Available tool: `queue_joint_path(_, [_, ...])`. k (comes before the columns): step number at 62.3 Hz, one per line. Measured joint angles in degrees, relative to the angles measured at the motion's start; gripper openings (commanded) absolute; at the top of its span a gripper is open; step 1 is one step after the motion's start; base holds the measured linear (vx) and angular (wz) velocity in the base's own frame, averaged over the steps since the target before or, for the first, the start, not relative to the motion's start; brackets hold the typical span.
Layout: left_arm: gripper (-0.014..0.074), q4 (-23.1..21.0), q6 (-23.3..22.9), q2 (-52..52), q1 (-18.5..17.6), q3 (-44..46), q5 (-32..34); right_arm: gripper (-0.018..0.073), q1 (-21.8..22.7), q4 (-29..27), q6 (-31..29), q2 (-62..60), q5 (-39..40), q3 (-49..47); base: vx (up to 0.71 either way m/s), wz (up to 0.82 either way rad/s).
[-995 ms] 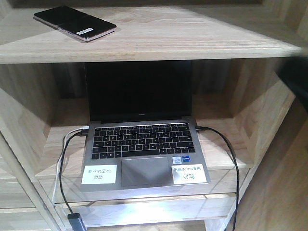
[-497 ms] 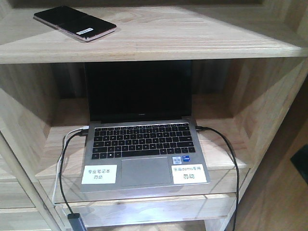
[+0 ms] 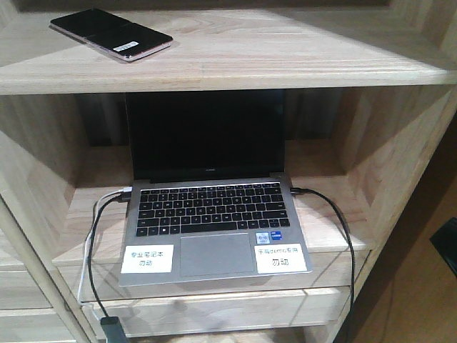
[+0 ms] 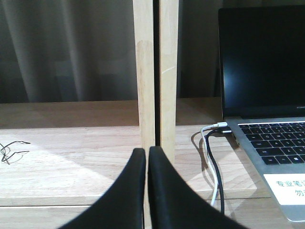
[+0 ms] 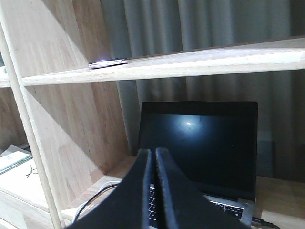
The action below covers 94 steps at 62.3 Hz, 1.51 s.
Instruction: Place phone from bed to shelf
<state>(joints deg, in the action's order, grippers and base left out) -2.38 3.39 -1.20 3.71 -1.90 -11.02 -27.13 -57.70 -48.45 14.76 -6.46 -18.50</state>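
Note:
The phone (image 3: 111, 33), a glossy black slab with a pinkish rim and a white sticker, lies flat on the upper plank of the pale wooden shelf (image 3: 285, 57), at its left end. In the right wrist view the phone (image 5: 108, 62) shows edge-on on that same plank, up and left of my right gripper (image 5: 153, 151), which is shut and holds nothing. My left gripper (image 4: 146, 150) is shut and empty, in front of an upright wooden post (image 4: 155, 71) of the shelf. The bed is out of view.
An open grey laptop (image 3: 211, 214) with white labels fills the lower compartment. A black and a white cable (image 4: 213, 162) run from its left side, another black cable (image 3: 343, 236) from its right. A dark object (image 3: 446, 243) shows at the right edge. Grey curtains hang behind.
The dark shape at the right edge has dropped from beside the upper compartment to low at the right edge. The phone and laptop have not moved.

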Motion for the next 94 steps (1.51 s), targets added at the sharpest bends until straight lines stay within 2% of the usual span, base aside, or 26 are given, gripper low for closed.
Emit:
queue_joint_path(12, [0.0001,0.0,0.0,0.0,0.0,0.0,0.0,-0.0005,0.0,0.38,0.28,0.0,0.0,0.0,0.0,0.0])
queue_joint_path(19, [0.0001,0.0,0.0,0.0,0.0,0.0,0.0,-0.0005,0.0,5.57,4.26,0.0,0.0,0.0,0.0,0.0])
queue_joint_path(25, [0.0001,0.0,0.0,0.0,0.0,0.0,0.0,-0.0005,0.0,15.34,13.2,0.0,0.0,0.0,0.0,0.0])
queue_joint_path(38, [0.0001,0.0,0.0,0.0,0.0,0.0,0.0,-0.0005,0.0,45.83,44.5,0.0,-0.6,0.0,0.0,0.0])
queue_joint_path(41, [0.0001,0.0,0.0,0.0,0.0,0.0,0.0,-0.0005,0.0,50.28,50.09,0.0,-0.8,0.0,0.0,0.0])
queue_joint_path(44, [0.0001,0.0,0.0,0.0,0.0,0.0,0.0,-0.0005,0.28,53.05,52.71,0.0,-0.95,0.0,0.0,0.0])
queue_joint_path(53, [0.0001,0.0,0.0,0.0,0.0,0.0,0.0,-0.0005,5.09,55.57,54.03,0.0,-1.43,0.0,0.0,0.0])
queue_joint_path(75, [0.0001,0.0,0.0,0.0,0.0,0.0,0.0,-0.0005,23.32,56.06,52.97,-3.23,-3.04,5.0,0.0,0.0])
queue_joint_path(84, [0.0001,0.0,0.0,0.0,0.0,0.0,0.0,-0.0005,27.65,56.06,52.84,-6.7,-2.9,9.91,0.0,0.0])
queue_joint_path(94, [0.0001,0.0,0.0,0.0,0.0,0.0,0.0,-0.0005,28.92,56.11,52.4,-11.14,2.02,17.06,0.0,0.0])
